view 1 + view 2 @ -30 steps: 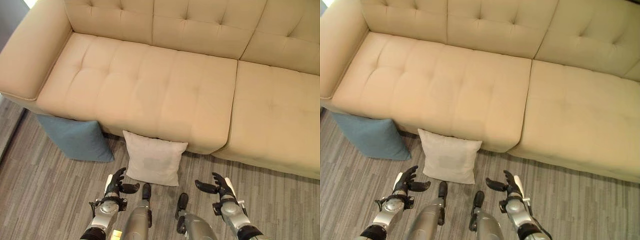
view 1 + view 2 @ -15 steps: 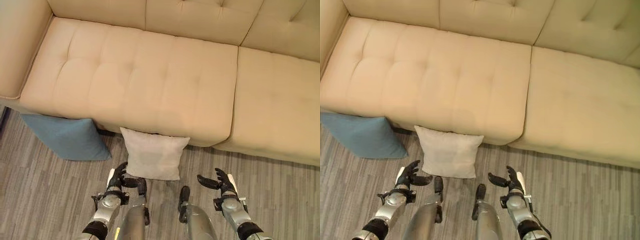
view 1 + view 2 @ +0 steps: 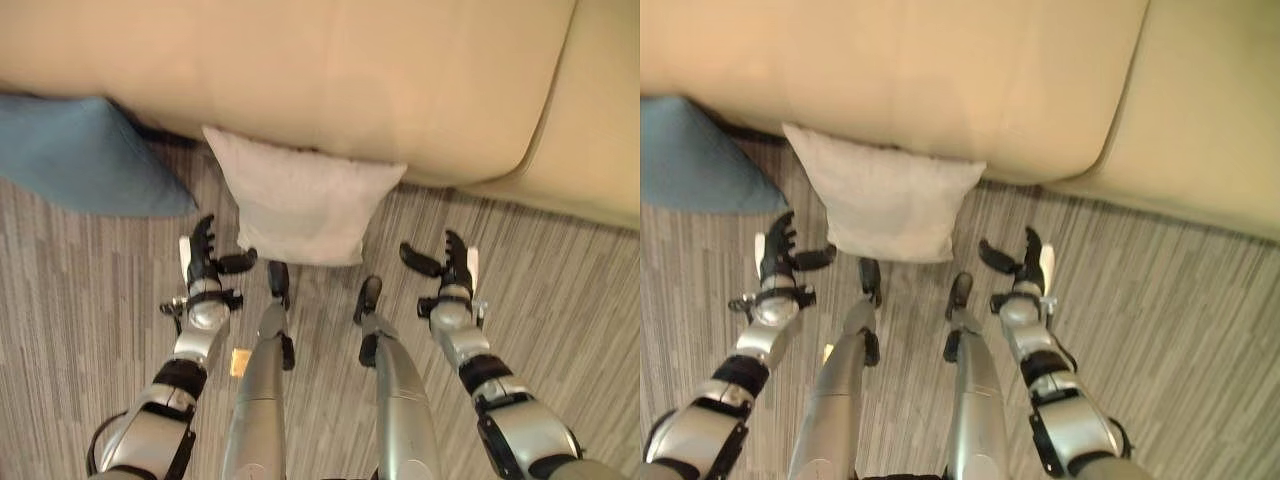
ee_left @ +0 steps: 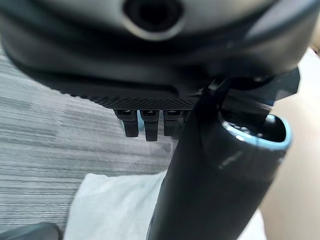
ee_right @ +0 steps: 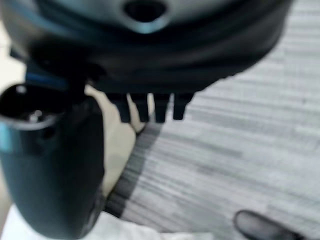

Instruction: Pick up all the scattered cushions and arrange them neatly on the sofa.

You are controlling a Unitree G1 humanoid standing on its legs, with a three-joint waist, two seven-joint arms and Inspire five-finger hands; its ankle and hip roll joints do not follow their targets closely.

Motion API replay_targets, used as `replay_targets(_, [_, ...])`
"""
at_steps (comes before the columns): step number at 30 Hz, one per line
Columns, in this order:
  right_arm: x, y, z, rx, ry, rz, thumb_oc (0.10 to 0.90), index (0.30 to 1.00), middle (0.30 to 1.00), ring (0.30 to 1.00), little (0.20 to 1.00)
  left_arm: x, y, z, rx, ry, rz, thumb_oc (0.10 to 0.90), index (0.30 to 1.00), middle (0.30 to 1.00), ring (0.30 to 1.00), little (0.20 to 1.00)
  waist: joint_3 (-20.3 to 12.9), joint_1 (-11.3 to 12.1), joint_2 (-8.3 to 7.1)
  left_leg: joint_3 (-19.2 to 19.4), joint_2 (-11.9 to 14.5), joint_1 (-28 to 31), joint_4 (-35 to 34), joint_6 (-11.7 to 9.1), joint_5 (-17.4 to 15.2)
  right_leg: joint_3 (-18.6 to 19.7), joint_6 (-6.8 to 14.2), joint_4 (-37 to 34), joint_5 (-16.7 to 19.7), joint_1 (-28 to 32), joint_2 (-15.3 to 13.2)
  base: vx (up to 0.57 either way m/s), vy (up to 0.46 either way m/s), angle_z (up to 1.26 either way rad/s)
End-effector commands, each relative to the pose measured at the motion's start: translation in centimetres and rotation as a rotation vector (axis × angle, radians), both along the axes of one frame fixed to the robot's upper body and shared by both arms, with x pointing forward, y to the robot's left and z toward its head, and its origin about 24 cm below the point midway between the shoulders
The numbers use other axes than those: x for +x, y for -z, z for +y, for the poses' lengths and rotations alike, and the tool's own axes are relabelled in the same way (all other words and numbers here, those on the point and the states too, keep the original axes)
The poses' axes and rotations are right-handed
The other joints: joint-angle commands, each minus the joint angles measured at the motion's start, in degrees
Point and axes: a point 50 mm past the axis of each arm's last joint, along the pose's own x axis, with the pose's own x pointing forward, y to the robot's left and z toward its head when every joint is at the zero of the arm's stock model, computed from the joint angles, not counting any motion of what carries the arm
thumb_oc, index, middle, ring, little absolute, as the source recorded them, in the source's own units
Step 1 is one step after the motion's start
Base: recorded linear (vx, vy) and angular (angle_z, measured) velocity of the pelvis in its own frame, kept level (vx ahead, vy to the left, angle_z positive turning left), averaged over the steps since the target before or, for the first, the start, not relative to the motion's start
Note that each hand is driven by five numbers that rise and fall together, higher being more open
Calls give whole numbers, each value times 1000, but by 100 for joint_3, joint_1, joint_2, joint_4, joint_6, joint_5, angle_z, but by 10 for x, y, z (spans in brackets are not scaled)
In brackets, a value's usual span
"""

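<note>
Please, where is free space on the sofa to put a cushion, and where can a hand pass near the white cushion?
The sofa seat above the white cushion lies bare. Bare floor flanks the cushion by the open right hand. The other side is crowded: the open left hand sits between the white cushion and the blue cushion.

Two cushions on the floor at the foot of the sofa

A white cushion leans against the beige sofa, a blue cushion beside it. The left hand and right hand hover over the grey striped floor, fingers spread, either side of the white cushion's near edge.
</note>
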Motion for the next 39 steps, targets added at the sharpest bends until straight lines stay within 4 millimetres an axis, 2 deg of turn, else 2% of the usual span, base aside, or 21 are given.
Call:
replay_targets(1, [-8, -13, -30, 7, 101, -119, 800, 900, 900, 900, 900, 0, -29, 18, 22, -85, -148, 800, 900, 900, 900, 900, -234, -24, 126, -336, -17, -623, 941, -157, -1173, 145, 131, -360, -126, -176, -21, 5, 55, 13])
replay_targets(4, [8, -50, -24, 22, 65, -217, 800, 900, 900, 900, 900, 11, -61, 21, 51, -97, -216, 800, 900, 900, 900, 900, -153, -60, 142, -354, -33, -1334, 1410, -108, -1277, 277, 100, 211, -290, -942, -78, 18, 81, 14])
replay_targets(10, [22, -85, -5, 12, -20, -288, 800, 900, 900, 900, 900, 21, -95, 20, 100, -97, -280, 800, 900, 900, 900, 900, -126, -19, 149, -392, -52, -1905, 1684, -47, -1334, 382, 104, 600, -390, -1559, -137, 47, 40, 3])
replay_targets(14, [29, -108, 16, -11, -92, -338, 800, 900, 900, 900, 900, 27, -115, 10, 91, -79, -334, 800, 900, 900, 900, 900, -125, 20, 142, -405, -76, -2134, 1760, -24, -1339, 408, 129, 711, -404, -1808, -169, 47, 31, 3])
replay_targets(15, [29, -109, 16, -11, -92, -339, 800, 900, 900, 900, 900, 27, -116, 10, 91, -79, -335, 800, 900, 900, 900, 900, -125, 19, 142, -405, -77, -2145, 1765, -24, -1340, 409, 130, 716, -405, -1819, -170, 40, 24, 5])
replay_targets(16, [32, -119, 27, -13, -125, -362, 800, 900, 900, 900, 900, 30, -126, 2, 96, -58, -358, 800, 900, 900, 900, 900, -125, 33, 162, -402, -104, -2191, 1755, -9, -1335, 426, 135, 724, -398, -1872, -167, 33, 33, 5])
replay_targets(20, [35, -136, 52, 10, -207, -405, 800, 900, 900, 900, 900, 37, -146, -14, 123, -23, -392, 800, 900, 900, 900, 900, -125, 46, 175, -392, -128, -2220, 1728, 19, -1339, 440, 161, 724, -390, -1929, -165, 27, 29, 3])
replay_targets(24, [35, -159, 79, 39, -295, -466, 800, 900, 900, 900, 900, 42, -173, -43, 122, 54, -452, 800, 900, 900, 900, 900, -126, 49, 190, -397, -166, -2295, 1740, 28, -1349, 458, 182, 701, -368, -2004, -166, 0, 0, 0])
replay_targets(25, [35, -160, 79, 39, -295, -467, 800, 900, 900, 900, 900, 42, -174, -43, 122, 54, -453, 800, 900, 900, 900, 900, -126, 51, 189, -397, -167, -2300, 1738, 28, -1348, 458, 183, 700, -366, -2009, -166, 0, 0, 0])
replay_targets(26, [33, -171, 93, 71, -345, -505, 800, 900, 900, 900, 900, 42, -186, -58, 126, 101, -484, 800, 900, 900, 900, 900, -126, 35, 193, -396, -183, -2333, 1743, 28, -1338, 470, 193, 685, -340, -2045, -159, 0, 0, 0])
replay_targets(27, [31, -175, 100, 91, -374, -525, 739, 808, 808, 808, 808, 42, -190, -67, 123, 129, -497, 706, 759, 759, 759, 759, -126, 30, 194, -400, -189, -2326, 1728, 27, -1328, 480, 198, 674, -328, -2051, -155, 0, 0, 0])
replay_targets(28, [31, -175, 100, 92, -374, -525, 521, 481, 481, 481, 481, 42, -190, -67, 124, 129, -497, 524, 486, 486, 486, 486, -126, 31, 194, -399, -190, -2325, 1724, 27, -1326, 480, 198, 672, -327, -2052, -156, 0, 0, 0])
replay_targets(29, [29, -181, 106, 103, -402, -549, 400, 300, 300, 300, 300, 41, -195, -76, 126, 164, -515, 400, 300, 300, 300, 300, -126, 27, 191, -398, -191, -2315, 1708, 24, -1315, 475, 199, 665, -321, -2048, -154, 0, 0, 0])
replay_targets(30, [26, -188, 112, 87, -440, -583, 400, 300, 300, 300, 300, 38, -202, -89, 123, 214, -552, 400, 300, 300, 300, 300, -128, 19, 180, -407, -199, -2274, 1668, 24, -1303, 487, 200, 642, -306, -2025, -140, 0, 0, 0])
replay_targets(32, [22, -192, 116, 33, -475, -609, 400, 300, 300, 300, 300, 33, -206, -102, 132, 269, -587, 400, 300, 300, 300, 300, -130, 7, 168, -387, -208, -2212, 1612, 21, -1287, 482, 201, 590, -293, -1968, -126, 0, 0, 0])
replay_targets(35, [20, -189, 112, 5, -474, -620, 400, 300, 300, 300, 300, 29, -203, -112, 146, 312, -600, 400, 300, 300, 300, 300, -181, -12, 159, -375, -216, -2092, 1492, 25, -1269, 488, 212, 513, -259, -1896, -100, 0, 0, 0])
replay_targets(39, [18, -181, 101, 2, -460, -625, 400, 300, 300, 300, 300, 24, -195, -116, 129, 343, -611, 400, 300, 300, 300, 300, -206, -31, 165, -353, -212, -1897, 1306, 17, -1226, 471, 237, 360, -194, -1735, -75, 0, 0, 0])
